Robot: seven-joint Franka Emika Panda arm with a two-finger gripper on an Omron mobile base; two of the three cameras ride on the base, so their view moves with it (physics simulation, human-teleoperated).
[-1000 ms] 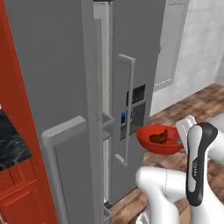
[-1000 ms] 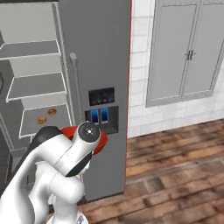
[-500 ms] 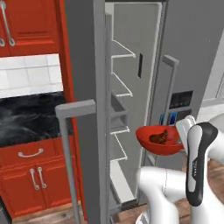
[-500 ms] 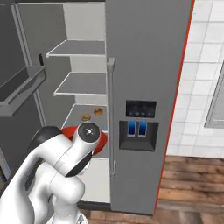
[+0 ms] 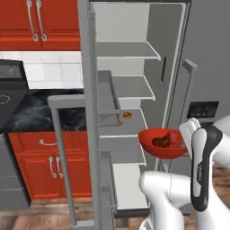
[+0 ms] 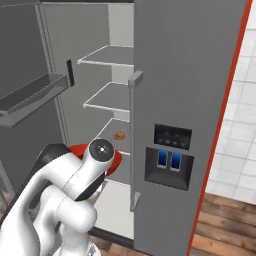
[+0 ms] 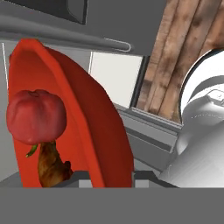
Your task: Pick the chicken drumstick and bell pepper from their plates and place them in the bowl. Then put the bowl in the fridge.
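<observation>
My gripper (image 7: 111,177) is shut on the rim of the glossy red-orange bowl (image 7: 87,118), held up in front of the open fridge (image 5: 130,90). In the hand view the red bell pepper (image 7: 35,116) and the brown chicken drumstick (image 7: 50,166) lie together in the bowl's hollow. From the left base camera the bowl (image 5: 161,144) hangs level with the lower shelves, the drumstick (image 5: 162,141) dark inside it. The arm covers most of the bowl (image 6: 115,157) in the right base view. The plates are out of view.
The fridge's left door (image 5: 90,134) stands open with bins on its inner side; the right door (image 6: 185,75) is closed, with a bar handle and dispenser. A small tan round food item (image 5: 127,115) lies on a middle shelf. Red cabinets (image 5: 45,166) and a dark counter stand left.
Both base views have swung round: the fridge's open inside now lies more squarely ahead. The bowl stays gripped in the same place relative to the arm.
</observation>
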